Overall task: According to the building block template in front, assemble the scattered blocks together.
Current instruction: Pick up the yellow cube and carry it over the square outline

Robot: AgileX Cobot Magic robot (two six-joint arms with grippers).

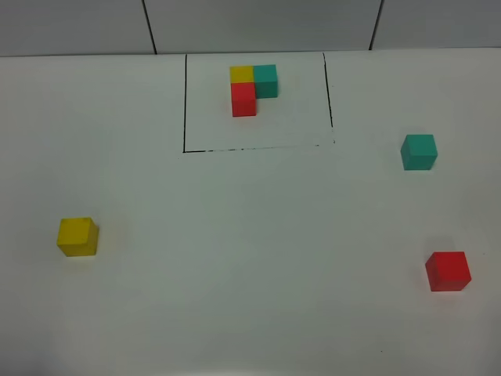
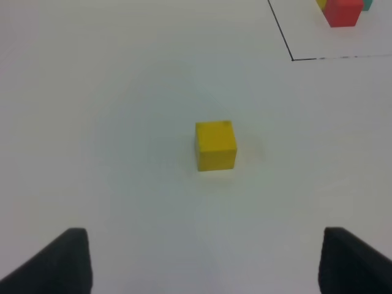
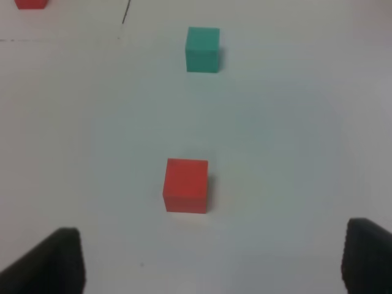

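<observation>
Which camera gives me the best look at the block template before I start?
Exterior high: the template sits whole inside its black frame, yellow beside teal, red on yellow's near side. Left wrist catches only its red cube with slivers of yellow and teal at the picture's edge; right wrist shows just a red sliver.

White table [image 1: 250,258], thin black outline [image 1: 185,102]; inside it the template [image 1: 253,88] shows yellow, teal, red. Out loose: yellow cube [image 1: 77,236], teal cube [image 1: 419,152], red cube [image 1: 448,271], all plain.
</observation>
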